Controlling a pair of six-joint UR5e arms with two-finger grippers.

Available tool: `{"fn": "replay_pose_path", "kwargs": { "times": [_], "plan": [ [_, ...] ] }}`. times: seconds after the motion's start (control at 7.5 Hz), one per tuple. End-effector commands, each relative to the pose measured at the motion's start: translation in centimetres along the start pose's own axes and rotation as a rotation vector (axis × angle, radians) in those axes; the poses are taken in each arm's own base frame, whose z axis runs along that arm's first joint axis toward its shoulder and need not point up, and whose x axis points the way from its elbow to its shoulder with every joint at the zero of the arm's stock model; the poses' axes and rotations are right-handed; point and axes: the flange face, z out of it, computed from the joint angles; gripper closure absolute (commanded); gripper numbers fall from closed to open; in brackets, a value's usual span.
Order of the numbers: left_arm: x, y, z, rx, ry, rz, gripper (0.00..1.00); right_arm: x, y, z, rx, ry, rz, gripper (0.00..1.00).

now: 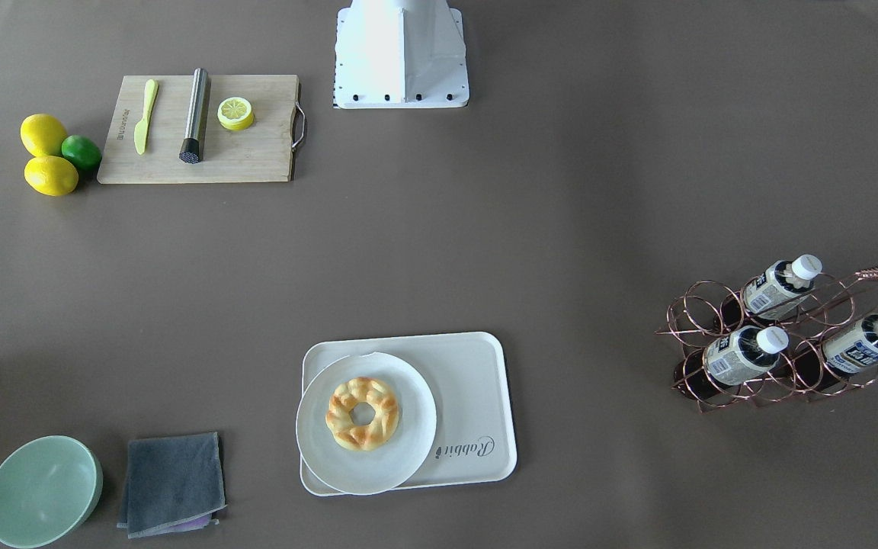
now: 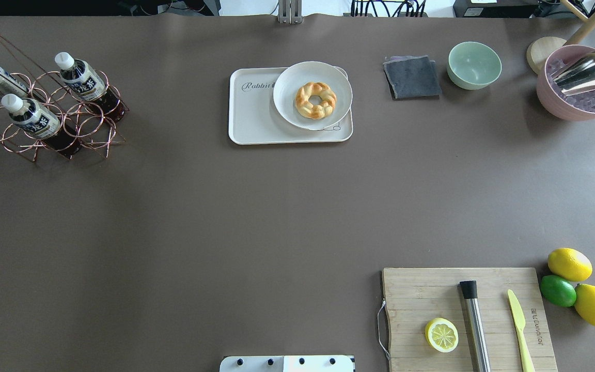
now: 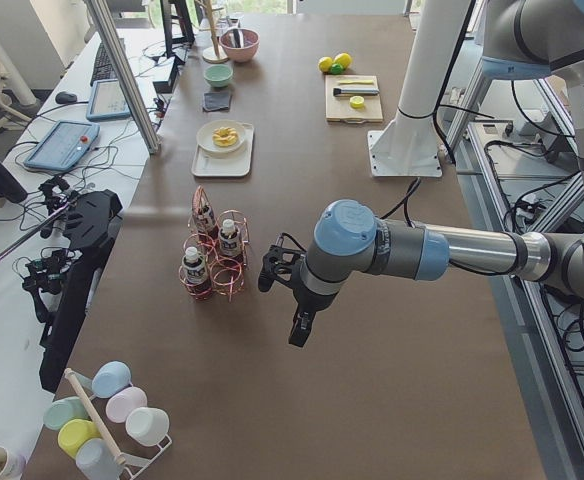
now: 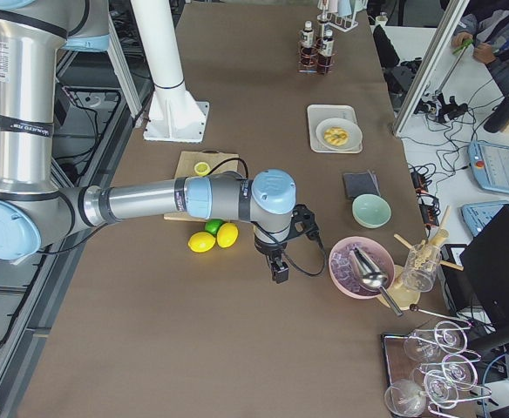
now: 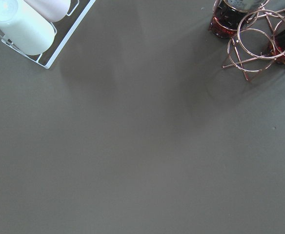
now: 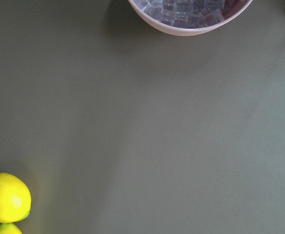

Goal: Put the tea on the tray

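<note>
- Close to the robot, a wooden board (image 2: 421, 294) lies on the counter (image 2: 225, 217).
- The left tool (image 3: 297, 338) hangs over the counter beside the wire rack (image 3: 234, 280). I cannot tell if it is apart or together.
- The right tool (image 4: 280, 272) hangs near the lemons (image 4: 215, 237). I cannot tell there either.
- Far off, three tea bottles (image 2: 81, 78) sit in the rack, well apart from the tray (image 2: 256, 116).
- A plate (image 2: 287, 103) with a ring bun (image 2: 316, 99) lies on the tray.

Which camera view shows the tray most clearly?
The exterior front-facing view: the tray is large there, with its rim and lettering clear. The overhead exterior shows it smaller; both side views show it small and far; the wrist views miss it.
</note>
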Motion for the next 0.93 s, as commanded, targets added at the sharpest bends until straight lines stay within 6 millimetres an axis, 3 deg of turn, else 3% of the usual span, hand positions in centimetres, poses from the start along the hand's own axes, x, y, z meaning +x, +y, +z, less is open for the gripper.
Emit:
{"fn": "replay_pose_path", "kwargs": {
  "times": [0.0,0.8],
  "plan": [
    [0.19,-1.04,-0.36,0.013,-0.003,0.014,0.03,0.01,0.01,0.01,0.0,0.0,-0.002,0.0],
    [-0.43,-0.21,0.53,-0.01,0.003,-0.002,0.03,0.05,0.05,0.08,-0.001,-0.002,0.002,0.0]
  ]
}}
